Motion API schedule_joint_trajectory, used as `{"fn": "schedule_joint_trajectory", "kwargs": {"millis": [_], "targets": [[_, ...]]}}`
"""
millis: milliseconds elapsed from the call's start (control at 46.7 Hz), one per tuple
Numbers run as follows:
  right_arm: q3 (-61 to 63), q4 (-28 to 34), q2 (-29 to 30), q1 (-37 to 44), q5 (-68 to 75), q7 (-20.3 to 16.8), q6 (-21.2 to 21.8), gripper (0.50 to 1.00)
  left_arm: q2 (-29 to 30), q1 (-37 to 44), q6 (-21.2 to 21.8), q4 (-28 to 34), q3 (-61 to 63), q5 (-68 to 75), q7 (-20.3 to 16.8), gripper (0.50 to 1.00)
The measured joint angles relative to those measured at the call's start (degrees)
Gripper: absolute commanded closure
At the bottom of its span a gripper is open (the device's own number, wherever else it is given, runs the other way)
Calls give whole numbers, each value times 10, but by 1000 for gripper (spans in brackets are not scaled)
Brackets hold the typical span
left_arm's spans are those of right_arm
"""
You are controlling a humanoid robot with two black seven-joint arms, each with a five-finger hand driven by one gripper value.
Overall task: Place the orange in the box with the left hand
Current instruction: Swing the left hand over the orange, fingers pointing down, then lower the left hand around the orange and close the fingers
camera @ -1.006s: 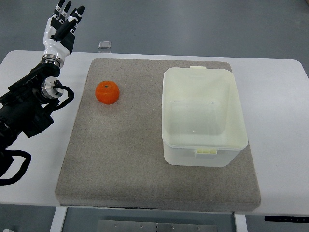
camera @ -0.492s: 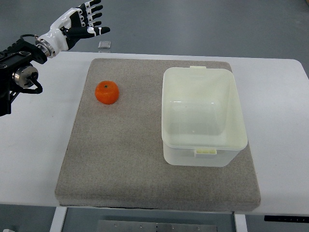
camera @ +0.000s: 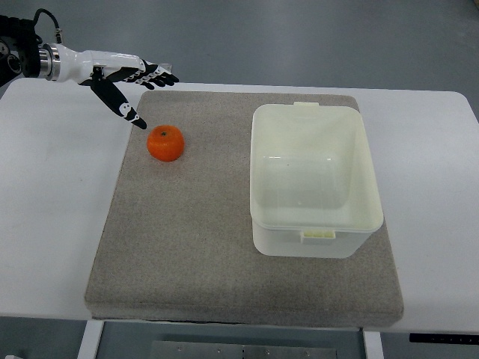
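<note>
Reaching: the left hand is going for the orange, the first step.
Hand: its fingers are spread wide and hold nothing; the thumb points down, near the orange, not touching.
Orange: on the grey mat, left of the box, well apart from it.
Box: open and empty.
Next: I think the hand must drop over the orange and close around it.
</note>
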Motion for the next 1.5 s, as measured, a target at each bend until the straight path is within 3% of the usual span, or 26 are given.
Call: {"fn": "schedule_joint_trajectory", "kwargs": {"millis": [128,300,492,1498], "targets": [[0,0,0,0,0,0,0,574,-2,-10,18,-22,1,82,0,514],[0,0,0,0,0,0,0,574,-9,-5,101,-25,1,185,0,512],[0,0,0,0,0,0,0,574,-39,2,160,-25,2,191,0,512],[0,0,0,0,0,0,0,574,-76,43,187,-11,8,269,0,510]]}}
